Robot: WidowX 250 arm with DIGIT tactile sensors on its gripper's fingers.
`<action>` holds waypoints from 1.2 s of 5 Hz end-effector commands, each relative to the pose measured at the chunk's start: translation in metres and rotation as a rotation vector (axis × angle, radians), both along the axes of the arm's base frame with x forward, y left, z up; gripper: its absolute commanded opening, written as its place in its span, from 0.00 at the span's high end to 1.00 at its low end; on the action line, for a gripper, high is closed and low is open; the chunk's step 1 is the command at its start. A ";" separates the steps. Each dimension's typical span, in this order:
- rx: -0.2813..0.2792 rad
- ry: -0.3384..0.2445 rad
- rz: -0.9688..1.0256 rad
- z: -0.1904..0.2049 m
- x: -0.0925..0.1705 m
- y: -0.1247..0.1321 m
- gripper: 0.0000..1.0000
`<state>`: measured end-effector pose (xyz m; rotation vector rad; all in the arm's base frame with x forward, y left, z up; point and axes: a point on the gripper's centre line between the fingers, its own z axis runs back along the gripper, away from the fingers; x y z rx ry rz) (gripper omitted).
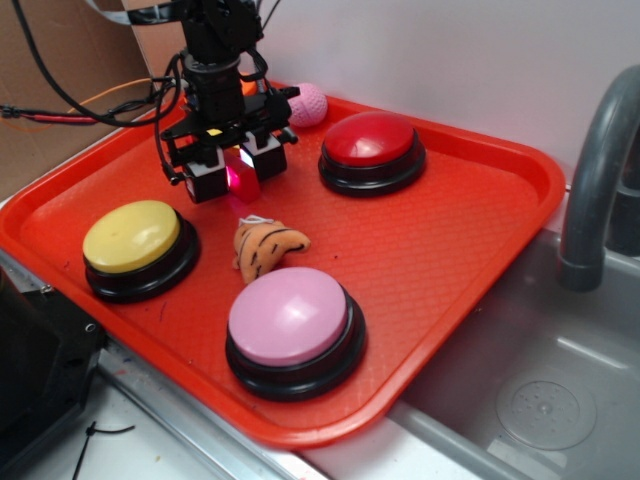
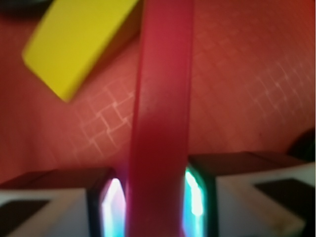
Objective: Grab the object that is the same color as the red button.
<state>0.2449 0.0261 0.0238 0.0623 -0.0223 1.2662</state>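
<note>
Gripper (image 1: 238, 165) is clamped on the red block (image 2: 160, 128), one finger on each side of it. Exterior view shows only a small pinkish-red bit of it between the fingers (image 1: 205, 180), at the back-left of the orange tray (image 1: 470, 240). Can't tell if it's touching the tray surface.

Counts: 3 dome buttons on black bases — red button (image 1: 372, 140) back right, yellow-domed button (image 1: 132, 236) front left, pink-domed button (image 1: 290, 315) front centre. 1 striped orange plush (image 1: 266, 245) between them, near the gripper. 1 pink ball (image 1: 308, 103) at the back rim, partly hidden by the arm. 1 yellow block (image 2: 81, 39), clear in wrist view only, beside the red one, cut off at the top edge.

Wrist view is blurry; block's lower end runs out of frame. Grey faucet (image 1: 600, 180) on the right, cropped.
</note>
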 end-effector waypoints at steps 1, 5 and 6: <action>-0.017 -0.149 -0.342 0.084 -0.012 0.005 1.00; -0.021 -0.198 -1.040 0.184 -0.042 -0.028 1.00; -0.012 -0.169 -1.055 0.181 -0.045 -0.023 1.00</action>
